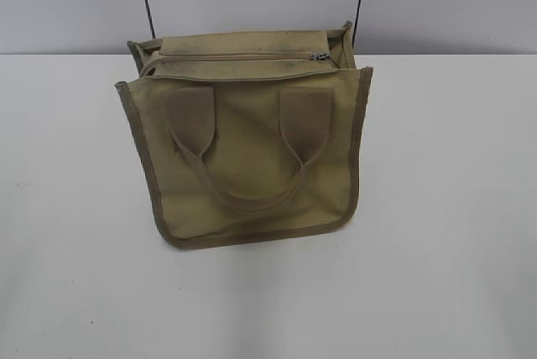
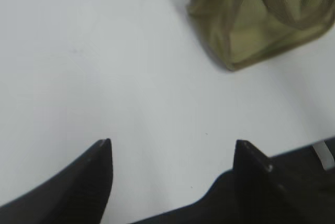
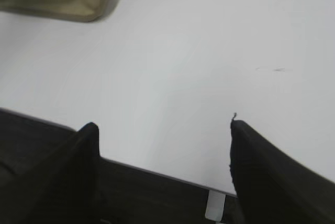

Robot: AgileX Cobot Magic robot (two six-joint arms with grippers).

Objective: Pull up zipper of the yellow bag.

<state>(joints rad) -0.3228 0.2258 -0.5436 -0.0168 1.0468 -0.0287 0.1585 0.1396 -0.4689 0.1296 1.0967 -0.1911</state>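
On the white table, yellow bag, zipper; left hand, right hand both spread wide, empty

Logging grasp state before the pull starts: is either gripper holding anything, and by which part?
Nothing is held. The left gripper and right gripper are both open over bare table, apart from the yellow bag.

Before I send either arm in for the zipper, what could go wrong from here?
The zipper pull is small and sits at the far right of the yellow bag top, easy to miss. Nothing pins the bag; the left gripper and right gripper both hang open off it, so pulling may drag it. The handle could snag.
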